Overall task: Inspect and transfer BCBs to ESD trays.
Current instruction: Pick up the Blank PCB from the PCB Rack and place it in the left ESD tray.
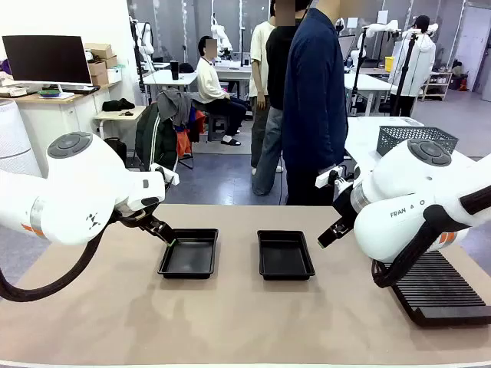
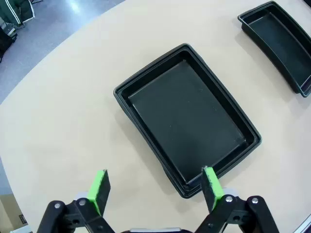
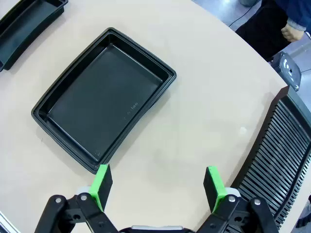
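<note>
The left arm [image 1: 77, 188] came in at the far left over the table [image 1: 115, 307]. Its left gripper [image 1: 167, 239] hung low at the far left corner of the left tray [image 1: 189, 254]. In the left wrist view the jaws stood wide apart and held nothing. One green pad [image 2: 98, 186] was over bare table beside the tray, and the other pad [image 2: 212, 187] was over the tray's nearest corner. Whether that pad touched the rim could not be told. The tray was black and shallow and lay flat, its rim showing as a double line and its floor plain black.

Next to it, across a strip of table, lay the right tray [image 1: 285, 255], of the same kind, flat and roughly parallel to the first. Behind the trays, at the table's far edge, stood a person [image 1: 314, 100] in a dark blue top.

Further right, the right gripper [image 1: 331, 232] hung above the table near the right tray's far right corner, apart from it. In the right wrist view its jaws were likewise spread wide, with nothing between them. One pad [image 3: 102, 183] was just beside that tray's nearest corner, and the other [image 3: 214, 187] was near the edge of the rack [image 1: 441, 291]. The rack was long, black and ribbed, and lay at the table's right end beneath the right arm [image 1: 418, 199]. In that view's top corner, past the table's edge, a hand [image 3: 293, 32] showed below a blue sleeve.
</note>
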Controlling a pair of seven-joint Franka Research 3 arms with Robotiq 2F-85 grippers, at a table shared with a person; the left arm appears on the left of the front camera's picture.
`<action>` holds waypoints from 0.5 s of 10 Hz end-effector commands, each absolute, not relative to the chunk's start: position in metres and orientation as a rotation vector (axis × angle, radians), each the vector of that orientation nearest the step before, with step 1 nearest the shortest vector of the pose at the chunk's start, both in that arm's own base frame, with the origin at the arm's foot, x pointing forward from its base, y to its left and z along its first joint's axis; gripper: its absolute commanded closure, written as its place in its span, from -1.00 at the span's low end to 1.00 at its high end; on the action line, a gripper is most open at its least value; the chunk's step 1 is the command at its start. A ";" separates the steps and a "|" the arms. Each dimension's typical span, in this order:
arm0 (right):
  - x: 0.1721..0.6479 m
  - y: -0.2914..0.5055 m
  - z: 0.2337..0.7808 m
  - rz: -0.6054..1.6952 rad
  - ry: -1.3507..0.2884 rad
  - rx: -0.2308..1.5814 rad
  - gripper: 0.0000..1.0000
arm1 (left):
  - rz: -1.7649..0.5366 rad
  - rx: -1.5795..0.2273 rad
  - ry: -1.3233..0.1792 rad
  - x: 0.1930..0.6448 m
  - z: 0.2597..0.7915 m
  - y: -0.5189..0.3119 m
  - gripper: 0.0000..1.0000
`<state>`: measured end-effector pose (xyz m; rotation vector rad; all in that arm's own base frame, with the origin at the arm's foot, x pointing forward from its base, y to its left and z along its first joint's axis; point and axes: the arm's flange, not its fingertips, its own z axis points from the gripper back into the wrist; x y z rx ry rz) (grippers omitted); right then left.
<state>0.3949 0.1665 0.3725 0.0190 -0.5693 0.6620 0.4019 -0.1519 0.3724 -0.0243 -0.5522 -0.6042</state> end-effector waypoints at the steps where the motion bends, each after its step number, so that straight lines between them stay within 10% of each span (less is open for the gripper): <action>1: 0.395 0.167 0.372 0.662 -0.569 0.019 -1.00 | -0.604 -0.024 -0.552 0.402 0.372 -0.152 -1.00; 5: 0.395 0.167 0.372 0.662 -0.569 0.019 -1.00 | -0.604 -0.024 -0.552 0.402 0.372 -0.152 -1.00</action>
